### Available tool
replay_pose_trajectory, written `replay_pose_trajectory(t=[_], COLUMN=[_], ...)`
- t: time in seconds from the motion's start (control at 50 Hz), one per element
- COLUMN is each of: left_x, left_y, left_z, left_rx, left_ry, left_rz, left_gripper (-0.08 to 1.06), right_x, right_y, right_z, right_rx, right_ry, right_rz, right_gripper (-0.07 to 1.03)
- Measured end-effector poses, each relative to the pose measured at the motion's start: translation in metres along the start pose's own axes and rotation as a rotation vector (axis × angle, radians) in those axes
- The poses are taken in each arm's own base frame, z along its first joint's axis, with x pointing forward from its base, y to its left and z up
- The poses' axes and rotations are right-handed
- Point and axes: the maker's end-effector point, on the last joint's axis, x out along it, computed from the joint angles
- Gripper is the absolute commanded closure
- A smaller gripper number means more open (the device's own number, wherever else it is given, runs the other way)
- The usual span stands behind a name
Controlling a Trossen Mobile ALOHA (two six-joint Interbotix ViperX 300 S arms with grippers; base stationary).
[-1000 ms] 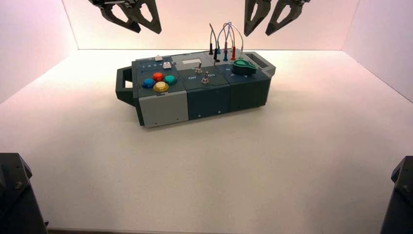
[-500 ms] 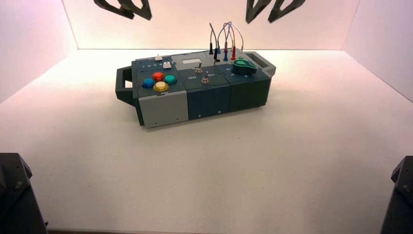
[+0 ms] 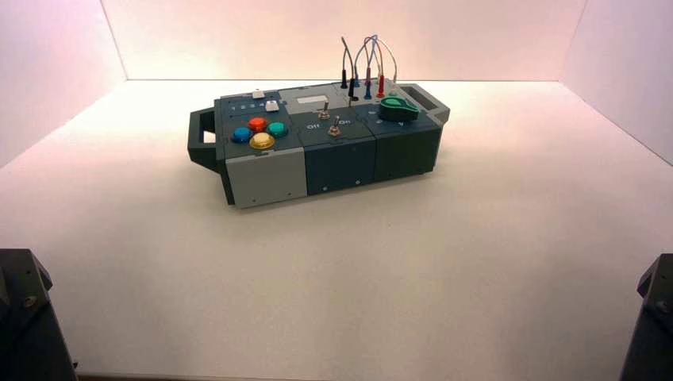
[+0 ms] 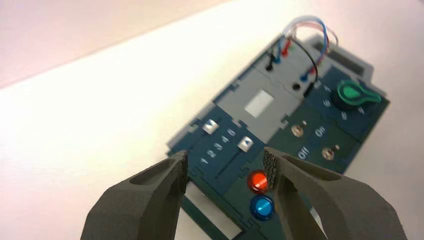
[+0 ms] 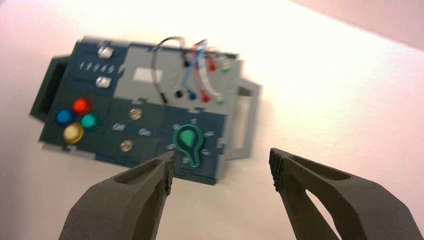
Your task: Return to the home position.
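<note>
- With its jaws spread and nothing between them, the left gripper (image 4: 225, 167) hangs above the box (image 3: 317, 143); the red button (image 4: 258, 181) and blue button (image 4: 262, 207) sit just beside its far finger.
- Right gripper (image 5: 221, 169) holds its jaws wide apart and empty, the green knob (image 5: 188, 142) showing beyond the gap.
- Looped wires (image 3: 363, 63) stand at the box's far edge.

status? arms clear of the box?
Left gripper open, empty, high above the box. Right gripper open, empty, also well above it. Neither shows in the high view. Box untouched, wires plugged in except the black one's near end, nothing in the way.
</note>
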Motion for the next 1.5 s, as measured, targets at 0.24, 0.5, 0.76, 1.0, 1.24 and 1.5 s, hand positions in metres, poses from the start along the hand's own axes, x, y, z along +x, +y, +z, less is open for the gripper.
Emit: replay_pose_trajectory(t=[0.24,0.5,0.76,1.0,1.24,1.5], left_x=[-0.034,-0.063,-0.089,-0.093,-0.09,-0.087], left_y=[0.008,0.013,0.014,0.022,0.029,0.031], left_z=[-0.01,-0.021,-0.016,-0.025,-0.034,-0.038], left_rx=[-0.121,-0.241,-0.209,-0.182,-0.175,-0.177], left_ry=[-0.105,-0.171,-0.263,-0.267,-0.275,-0.265], left_rz=[0.083,0.119,0.159,0.212,0.254,0.267], left_gripper=[0.2,0.2,0.2,0.2,0.23,0.36], right_x=[-0.045,-0.083,-0.109,-0.122,-0.116,-0.113], right_y=[-0.017,-0.026,-0.027,-0.027,-0.029,-0.031], right_z=[-0.009,-0.03,-0.053,-0.074,-0.088,-0.091], right_rx=[0.039,0.079,0.098,0.1,0.137,0.16], right_ry=[-0.154,-0.268,-0.407,-0.545,-0.545,-0.545], right_rz=[-0.089,-0.167,-0.238,-0.303,-0.311,-0.308], right_gripper=[-0.02,-0.02,-0.02,-0.02,0.02,0.32])
